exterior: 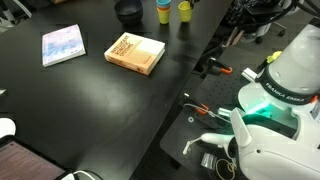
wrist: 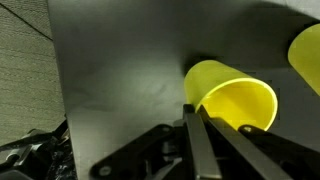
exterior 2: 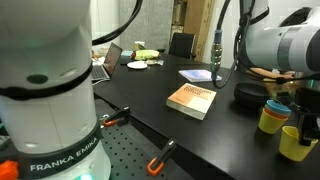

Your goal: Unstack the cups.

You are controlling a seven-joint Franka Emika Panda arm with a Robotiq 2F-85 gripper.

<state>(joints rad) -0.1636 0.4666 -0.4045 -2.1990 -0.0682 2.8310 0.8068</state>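
My tool [wrist: 194, 112] is pressed together at the rim of the yellow cup [wrist: 232, 95], apparently pinching its wall, so the cup sits right at the fingertips near the bench [wrist: 120, 80] edge, with the other cups [exterior 2: 272, 117] just beside it.

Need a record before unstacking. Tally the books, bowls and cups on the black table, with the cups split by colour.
Books: 2, a tan book and a blue book
Bowls: 1, the bowl
Yellow cups: 2, a near cup and a far cup
Blue cups: 1, the blue cup
Orange cups: 1, the orange cup
Total: 7 that show
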